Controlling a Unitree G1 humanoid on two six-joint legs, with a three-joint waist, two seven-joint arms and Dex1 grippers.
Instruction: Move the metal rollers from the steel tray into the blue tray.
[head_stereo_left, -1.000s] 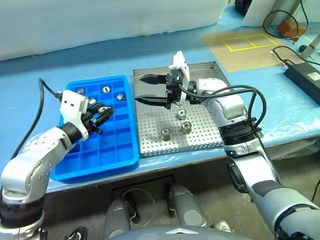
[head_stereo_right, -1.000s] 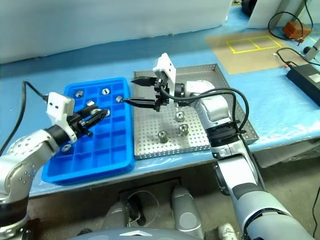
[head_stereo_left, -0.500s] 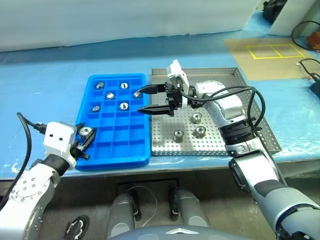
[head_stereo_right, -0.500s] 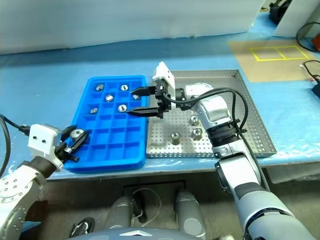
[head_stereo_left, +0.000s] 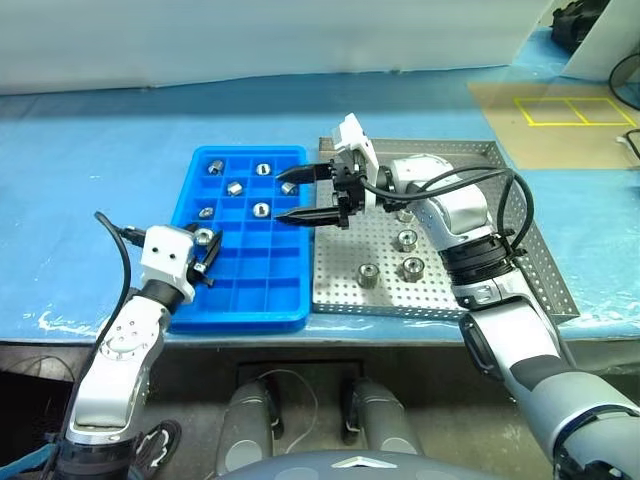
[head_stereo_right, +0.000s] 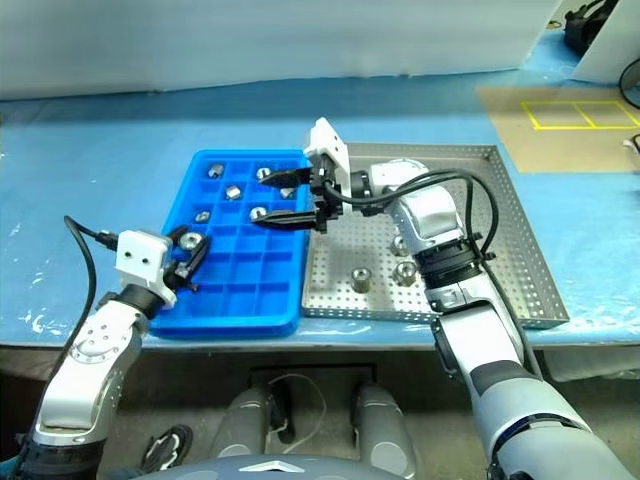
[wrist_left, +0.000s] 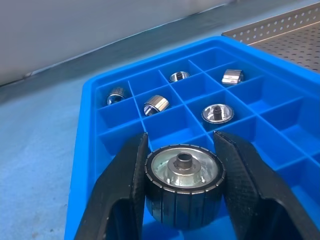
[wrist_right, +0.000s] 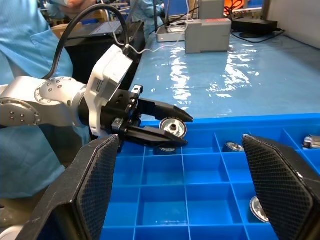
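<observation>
a metal roller (wrist_left: 183, 177) is clamped by the left gripper (wrist_left: 182, 185) over the blue tray (head_stereo_left: 252, 300); the right gripper (head_stereo_left: 312, 193) is held open

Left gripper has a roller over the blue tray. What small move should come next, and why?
Probably lower it a little and open. The left gripper is shut on a roller just above an empty cell at the near left of the blue tray; six rollers already sit in farther cells.
</observation>
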